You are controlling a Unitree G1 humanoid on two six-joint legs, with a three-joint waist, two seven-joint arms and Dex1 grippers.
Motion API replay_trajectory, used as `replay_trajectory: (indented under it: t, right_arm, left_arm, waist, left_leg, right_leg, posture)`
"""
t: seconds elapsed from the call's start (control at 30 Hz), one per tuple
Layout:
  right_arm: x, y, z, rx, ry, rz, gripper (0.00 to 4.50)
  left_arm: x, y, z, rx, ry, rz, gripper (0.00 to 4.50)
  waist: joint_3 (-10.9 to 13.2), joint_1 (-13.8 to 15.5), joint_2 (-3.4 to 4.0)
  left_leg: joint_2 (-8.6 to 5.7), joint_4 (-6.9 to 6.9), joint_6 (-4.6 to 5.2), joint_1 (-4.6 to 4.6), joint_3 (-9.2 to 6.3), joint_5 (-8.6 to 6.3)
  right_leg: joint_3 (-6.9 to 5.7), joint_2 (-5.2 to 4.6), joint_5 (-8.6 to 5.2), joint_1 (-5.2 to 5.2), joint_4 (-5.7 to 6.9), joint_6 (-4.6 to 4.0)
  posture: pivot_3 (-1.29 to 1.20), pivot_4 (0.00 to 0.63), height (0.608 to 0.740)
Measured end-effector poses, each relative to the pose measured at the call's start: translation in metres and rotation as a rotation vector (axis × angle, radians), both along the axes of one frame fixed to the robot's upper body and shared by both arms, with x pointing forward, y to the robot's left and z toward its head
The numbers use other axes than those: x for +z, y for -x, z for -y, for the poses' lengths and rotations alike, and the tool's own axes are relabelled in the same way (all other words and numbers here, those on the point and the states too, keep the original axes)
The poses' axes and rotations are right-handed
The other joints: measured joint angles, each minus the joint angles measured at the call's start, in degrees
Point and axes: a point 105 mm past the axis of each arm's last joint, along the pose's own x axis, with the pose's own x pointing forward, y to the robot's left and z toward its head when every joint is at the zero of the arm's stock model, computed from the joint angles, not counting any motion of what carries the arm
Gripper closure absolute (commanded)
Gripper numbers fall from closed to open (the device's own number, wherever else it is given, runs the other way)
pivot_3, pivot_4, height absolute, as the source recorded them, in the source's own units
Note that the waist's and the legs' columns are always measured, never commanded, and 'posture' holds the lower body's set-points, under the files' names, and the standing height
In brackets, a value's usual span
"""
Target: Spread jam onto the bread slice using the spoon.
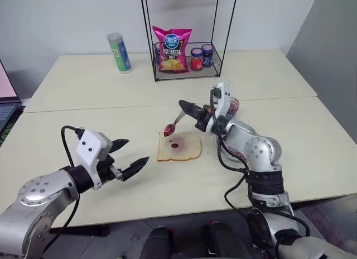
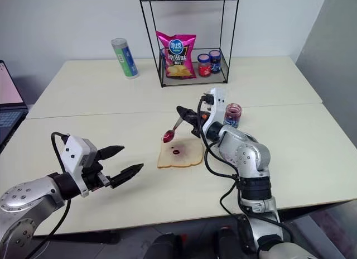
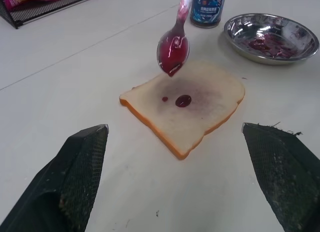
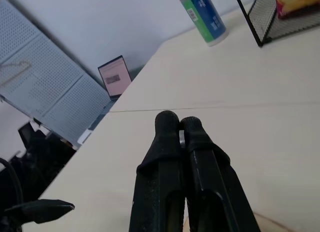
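while the right hand [image 1: 187, 107] is pinching the spoon [image 1: 175, 124] by its handle, the jam-stained bowl is hanging just above the far edge of the bread slice [image 1: 179, 147], which is lying flat on the bench [image 1: 83, 108] with a small blob of jam [image 3: 183, 100] at its middle. the left hand [image 1: 129, 157] is hovering nearby, fingers spread wide and gripping nothing.

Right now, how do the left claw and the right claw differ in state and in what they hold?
The left claw stands open and empty, beside the bread slice; the right claw is shut on the spoon. The left hangs low over the table; the right holds the jam-laden spoon above the slice. Both have black fingers.
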Motion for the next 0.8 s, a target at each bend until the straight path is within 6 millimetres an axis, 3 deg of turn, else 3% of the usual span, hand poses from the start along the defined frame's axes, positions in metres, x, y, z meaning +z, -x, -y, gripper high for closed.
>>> replay_trajectory:
  t: [0.17, 0.33, 0.8]
  right_arm:
    - [-0.025, 0.000, -0.003, 0.007, -0.014, -0.144, 4.46]
    - [-0.045, -0.005, 0.006, -0.074, 0.008, -0.217, 4.46]
    - [-0.046, -0.021, 0.052, -0.220, 0.057, -0.186, 4.46]
  left_arm:
    - [0.000, 0.000, 0.000, 0.002, -0.001, 0.001, 0.00]
    - [0.000, 0.000, 0.000, 0.005, -0.002, 0.001, 0.00]
    - [0.006, -0.006, -0.001, 0.001, -0.019, 0.024, 0.00]
  waist:
    - [0.01, -0.03, 0.01]
    - [0.01, -0.04, 0.01]
    - [0.01, -0.02, 0.01]
  left_leg:
    - [0.00, 0.00, 0.00, 0.00, -0.01, 0.00]
    - [-0.01, 0.00, 0.00, 0.00, 0.00, 0.00]
    - [-0.04, 0.00, 0.00, 0.00, 0.03, 0.00]
  right_leg:
    - [-0.01, 0.00, -0.03, 0.00, 0.00, 0.04]
    - [0.00, 0.00, -0.03, 0.00, 0.00, 0.05]
    - [-0.01, 0.02, -0.03, 0.01, -0.02, 0.06]
  posture:
    - [0.00, 0.150, 0.740]
    - [0.00, 0.150, 0.740]
    - [0.00, 0.150, 0.740]
